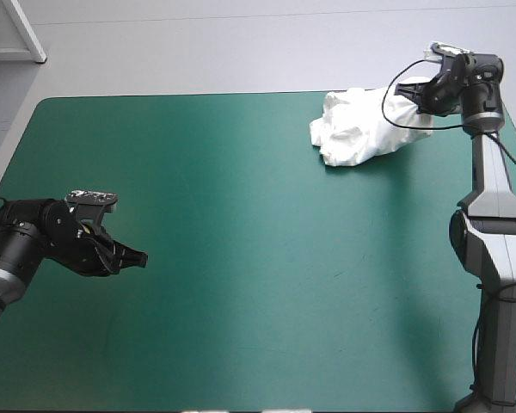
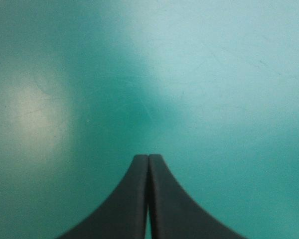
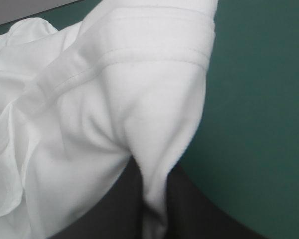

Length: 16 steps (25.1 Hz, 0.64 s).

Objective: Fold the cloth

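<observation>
The white T-shirt [image 1: 361,127] lies as a crumpled heap near the table's far right corner. My right gripper [image 1: 415,93] is at the heap's right end, shut on the T-shirt. In the right wrist view a fold of the T-shirt [image 3: 139,109] with a stitched hem comes up between the black fingers [image 3: 199,219], and my right gripper [image 3: 154,209] pinches it. My left gripper [image 1: 138,258] hovers low over the teal-green cover [image 1: 258,258] at the near left, far from the shirt. In the left wrist view my left gripper [image 2: 148,158] is shut, with only bare cover ahead of it.
Bare teal-green cover [image 2: 214,74] stretches between the two arms. The table's far edge [image 1: 198,96] runs just behind the heap. A white panel [image 1: 13,34] stands beyond the table's far left corner.
</observation>
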Motion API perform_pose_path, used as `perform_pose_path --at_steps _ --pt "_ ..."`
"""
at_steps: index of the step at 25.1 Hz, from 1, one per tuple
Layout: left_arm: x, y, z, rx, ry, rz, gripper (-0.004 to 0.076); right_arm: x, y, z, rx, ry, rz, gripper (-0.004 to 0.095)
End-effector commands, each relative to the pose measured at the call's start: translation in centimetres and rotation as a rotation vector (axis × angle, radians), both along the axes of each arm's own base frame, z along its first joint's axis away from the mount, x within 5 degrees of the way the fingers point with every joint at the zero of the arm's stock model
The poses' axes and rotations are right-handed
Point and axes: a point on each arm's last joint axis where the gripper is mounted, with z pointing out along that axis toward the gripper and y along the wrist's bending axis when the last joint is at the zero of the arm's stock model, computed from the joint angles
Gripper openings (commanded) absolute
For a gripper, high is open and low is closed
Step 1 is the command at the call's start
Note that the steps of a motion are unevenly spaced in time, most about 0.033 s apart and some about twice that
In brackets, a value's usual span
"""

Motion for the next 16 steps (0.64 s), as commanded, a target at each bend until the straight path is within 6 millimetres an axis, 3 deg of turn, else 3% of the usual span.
perform_pose_path --at_steps 1,6,7,8,11,12,13,16 --pt "-0.2 0.0 1.3 -0.014 -0.064 0.006 -0.0010 -2.6 -2.5 5.5 -0.088 -0.099 -0.069 -0.0014" --pt "-0.2 0.0 1.3 -0.014 -0.064 0.006 -0.0010 -2.7 -4.7 3.7 -0.174 -0.016 -0.092 -0.0009" --pt "-0.2 0.0 1.3 -0.014 -0.064 0.006 -0.0010 -2.6 -4.8 2.9 -0.166 0.014 -0.092 0.0051" --pt "-0.2 0.0 1.3 -0.014 -0.064 0.006 -0.0010 -2.5 -4.8 2.5 -0.162 0.027 -0.090 0.0153" --pt "-0.2 0.0 1.3 -0.014 -0.064 0.006 -0.0010 -2.6 -4.6 2.6 -0.146 0.028 -0.084 0.0787" --pt "-0.2 0.0 1.3 -0.014 -0.064 0.006 -0.0010 -2.8 -4.7 3.0 -0.157 0.021 -0.089 0.0896" --pt "-0.2 0.0 1.3 -0.014 -0.064 0.006 -0.0010 -3.0 -4.8 3.3 -0.176 0.017 -0.096 0.0944" --pt "-0.2 0.0 1.3 -0.016 -0.064 0.006 -0.0010 -3.8 -5.2 4.9 -0.236 -0.006 -0.118 0.0908"
